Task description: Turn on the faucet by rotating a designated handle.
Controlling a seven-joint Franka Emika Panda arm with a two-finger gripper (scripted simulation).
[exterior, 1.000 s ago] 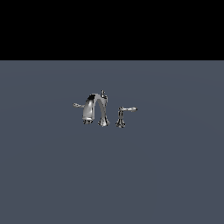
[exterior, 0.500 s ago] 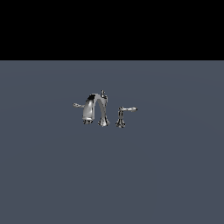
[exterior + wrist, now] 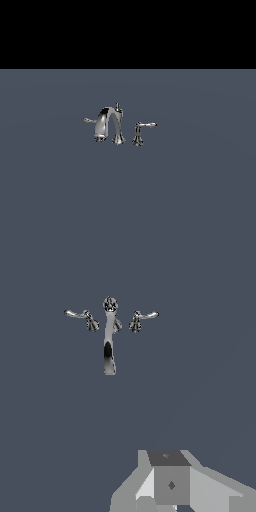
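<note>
The chrome faucet (image 3: 112, 125) stands on the dark grey surface, with a tall arched spout and a small top knob. The handle (image 3: 140, 131) is the lever on a waisted pedestal at the exterior view's right of the spout. The other lever (image 3: 89, 120) shows only as a thin stub behind the spout. In the wrist view the faucet (image 3: 109, 336) is seen from above with the handle (image 3: 140, 319) beside it. Only grey blocky parts of my gripper (image 3: 170, 478) show there, well apart from the faucet. Its jaws cannot be made out. The arm is out of the exterior view.
The flat dark grey surface (image 3: 190, 200) stretches all around the faucet. A black band fills the top of the exterior view.
</note>
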